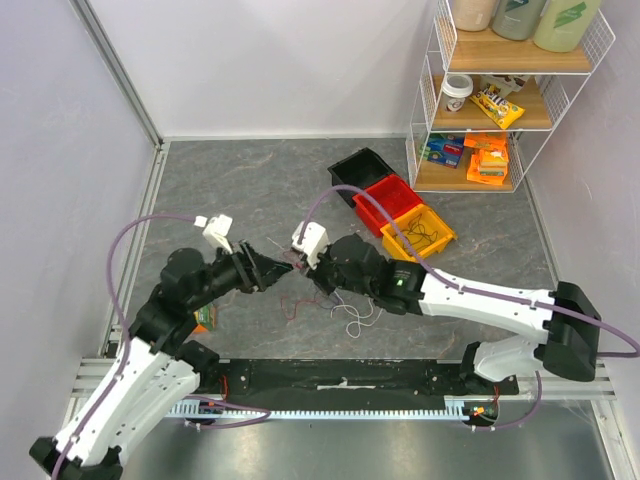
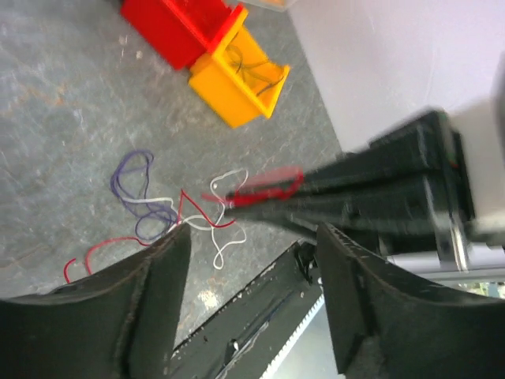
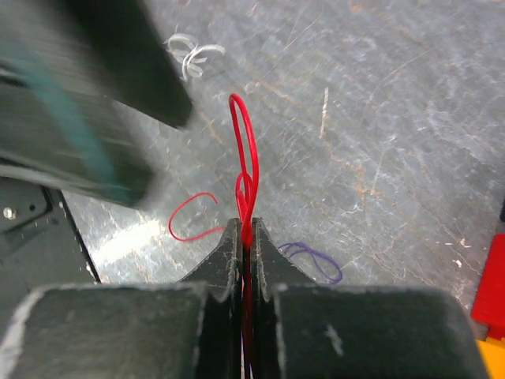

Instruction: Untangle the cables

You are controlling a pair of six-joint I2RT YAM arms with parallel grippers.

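Near edge, centre: the cables (image 1: 348,314), a loose knot of white, red and purple strands, lie on the bench (image 1: 230,180) between the two arms. Slightly farther, both tools meet above the bench. The right fingers (image 3: 231,241) are clenched on a loop of the red strand (image 3: 235,103). The left fingers (image 2: 166,268) are released, spread w/ nothing between them, tips just beside the right pair. Far right: red bin (image 1: 400,186), yellow bin (image 2: 225,99), then shelf rack (image 1: 480,185). Handling (est.): wires v. light, limp, thin, prob. slippery, and apt to drag neighbours when pulled. Best hold is approx. a free end or outer loop, pinched near the fingertips and drawn slowly away from the knot.
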